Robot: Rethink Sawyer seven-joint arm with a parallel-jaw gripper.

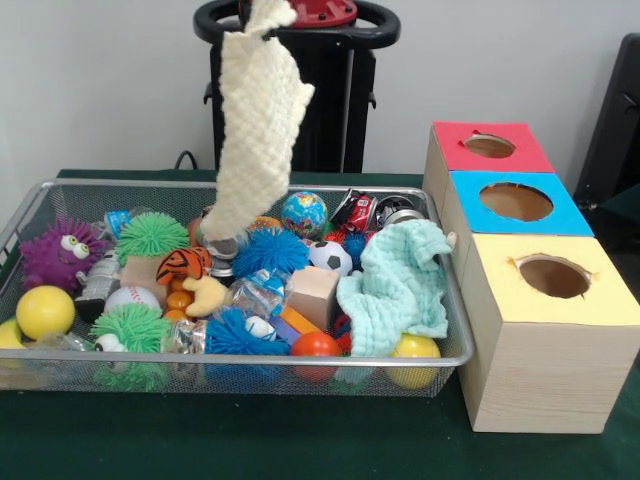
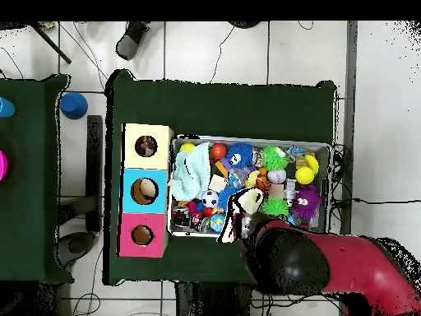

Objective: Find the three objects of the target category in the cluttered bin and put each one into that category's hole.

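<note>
Front view puts the green counter (image 1: 300,445) nearest you, with the wire mesh bin (image 1: 240,365) standing on it and a row of 3 wooden boxes just beside the bin's right end. At the bin's near rim you see an orange ball (image 1: 316,345), a yellow ball (image 1: 415,348) and another yellow ball (image 1: 44,311) toward the left. A pale blue cloth (image 1: 398,285) lies draped over the toys at the right end, reaching the near rim. Farther in you find a tiger toy (image 1: 184,264), a wooden block (image 1: 312,293), a soccer ball (image 1: 329,257), a purple fuzzy toy (image 1: 60,250) with googly eyes and a small globe ball (image 1: 303,213) near the far wall.

Of the boxes, the yellow-topped box (image 1: 545,320) is nearest, the blue-topped box (image 1: 515,203) is behind it and the red-topped box (image 1: 488,147) is farthest; each has 1 round hole in its top.

A cream knitted cloth (image 1: 258,120) hangs in the air above the bin's middle, its lower corner dangling just over the toys near the far wall. Its top is bunched at the gripper (image 1: 268,14) at the upper edge, so the jaws are pinching that cloth. Overhead, you see the same cloth (image 2: 244,207) over the bin's edge closest to the robot, with the red and black arm (image 2: 329,263) reaching in from the base side.
</note>
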